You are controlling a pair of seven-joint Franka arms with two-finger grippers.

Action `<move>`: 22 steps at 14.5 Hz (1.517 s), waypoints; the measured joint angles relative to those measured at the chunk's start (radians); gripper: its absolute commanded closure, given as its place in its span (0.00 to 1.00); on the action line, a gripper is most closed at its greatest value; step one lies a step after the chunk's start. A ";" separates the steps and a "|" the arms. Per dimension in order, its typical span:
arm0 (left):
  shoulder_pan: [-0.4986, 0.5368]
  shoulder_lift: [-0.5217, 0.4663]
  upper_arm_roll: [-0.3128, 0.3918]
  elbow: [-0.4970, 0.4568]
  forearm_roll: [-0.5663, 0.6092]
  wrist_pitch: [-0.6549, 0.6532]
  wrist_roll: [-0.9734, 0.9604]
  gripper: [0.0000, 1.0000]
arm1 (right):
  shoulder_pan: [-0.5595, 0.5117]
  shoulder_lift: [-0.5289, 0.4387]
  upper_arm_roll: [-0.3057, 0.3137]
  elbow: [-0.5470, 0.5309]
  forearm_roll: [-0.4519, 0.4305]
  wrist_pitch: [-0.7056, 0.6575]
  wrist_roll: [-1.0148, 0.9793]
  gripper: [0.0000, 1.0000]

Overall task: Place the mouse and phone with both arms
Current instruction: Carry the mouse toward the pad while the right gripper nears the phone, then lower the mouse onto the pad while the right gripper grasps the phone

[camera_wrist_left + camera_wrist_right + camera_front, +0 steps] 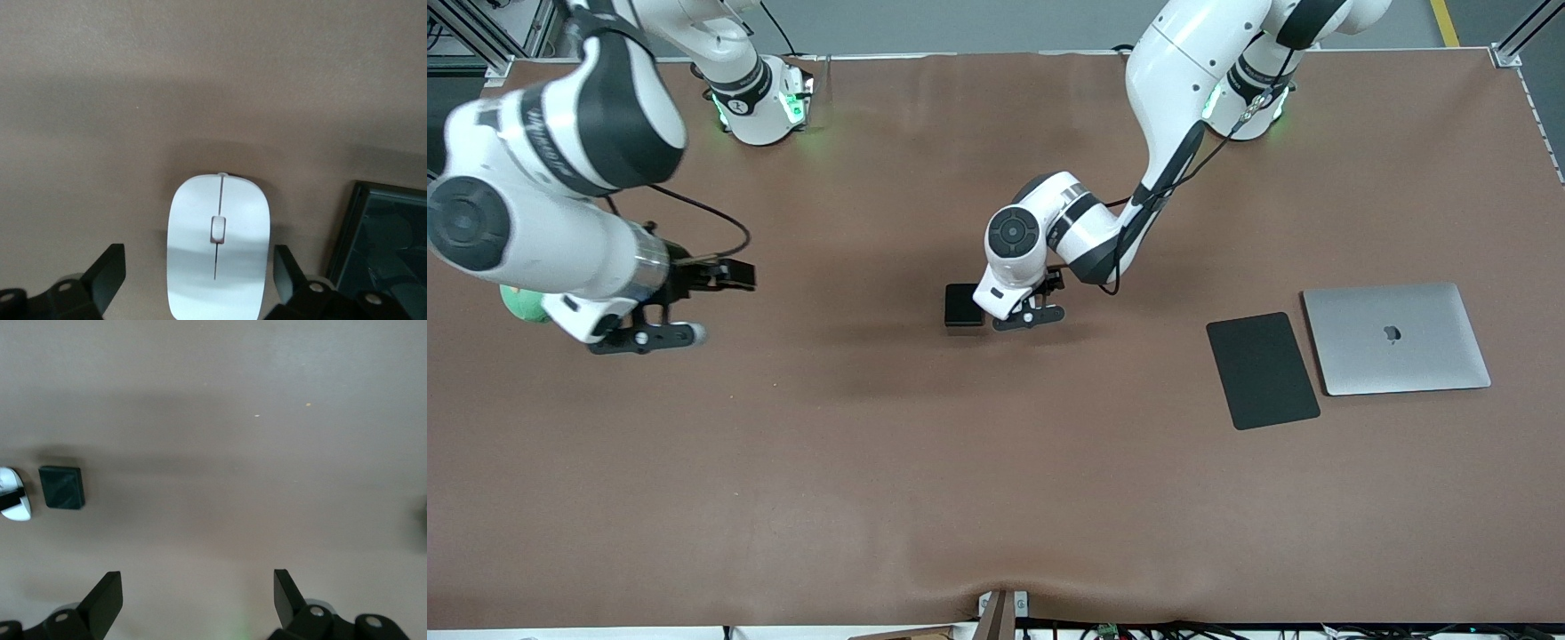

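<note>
Left gripper: sitting low over the mouse at mid-table, its fingers spread wide and standing clear on either side of the white shell — nothing clamped. Only the left wrist view is showing this; in the front view the wrist is hiding the mouse entirely, and the left gripper is showing plainly beside the phone.

The phone is lying flat on the brown table just beside the mouse, toward the right arm's end; from the left gripper in the front view, it is at about 9 o'clock.

Right gripper: hovering over bare table near the right arm's end, fingers parted and empty. Its wrist view is catching both phone and mouse side by side, small and well off.

At about 3 o'clock from the left gripper in the front view — a black mouse pad lying just beside a closed silver laptop.
</note>
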 measured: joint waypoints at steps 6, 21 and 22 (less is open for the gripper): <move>-0.015 0.014 0.000 -0.001 0.000 0.024 -0.016 0.53 | 0.088 0.013 0.001 -0.068 0.003 0.118 0.121 0.00; 0.280 -0.199 0.020 0.001 0.006 -0.205 0.300 0.50 | 0.281 0.161 0.002 -0.200 0.041 0.463 0.274 0.00; 0.333 -0.217 0.021 -0.019 0.006 -0.210 0.364 0.50 | 0.291 0.176 0.002 -0.201 0.054 0.481 0.274 0.00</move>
